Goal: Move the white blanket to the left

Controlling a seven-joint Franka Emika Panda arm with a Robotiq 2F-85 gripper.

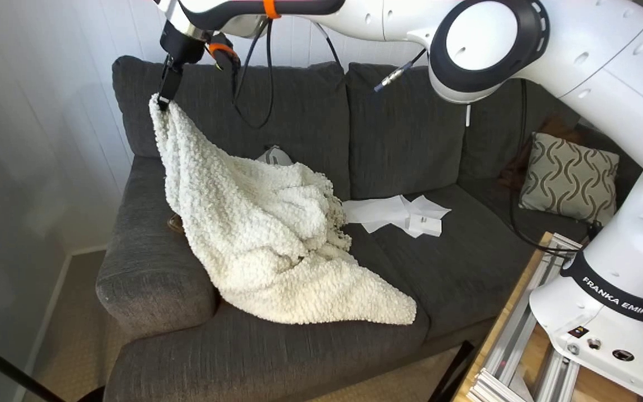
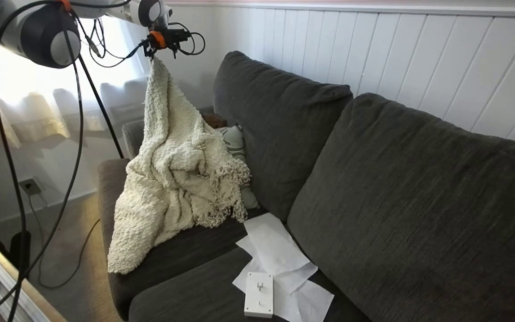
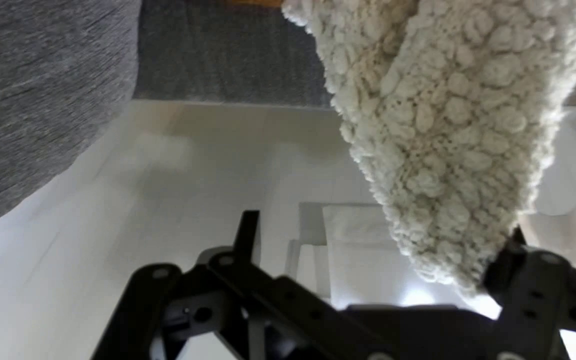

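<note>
The cream-white, nubby blanket (image 1: 243, 218) is draped over the left seat of the dark sofa in an exterior view, one corner pulled up high into a peak. My gripper (image 2: 162, 54) is at that raised corner, above the armrest end. In the wrist view the jaws of the gripper (image 3: 384, 225) stand wide apart. The blanket (image 3: 448, 125) tapers down to the right-hand finger and touches it, its tip partly behind that finger. The left-hand finger (image 3: 248, 235) is well away from the fabric. What keeps the corner up at the right-hand finger cannot be made out.
White paper sheets (image 1: 374, 212) and a small white plate-like piece (image 2: 259, 295) lie on the seat beside the blanket. A patterned cushion (image 2: 235, 138) is partly hidden behind it; another cushion (image 1: 570, 176) sits at the far end. The armrest (image 1: 154, 273) and wall border the left side.
</note>
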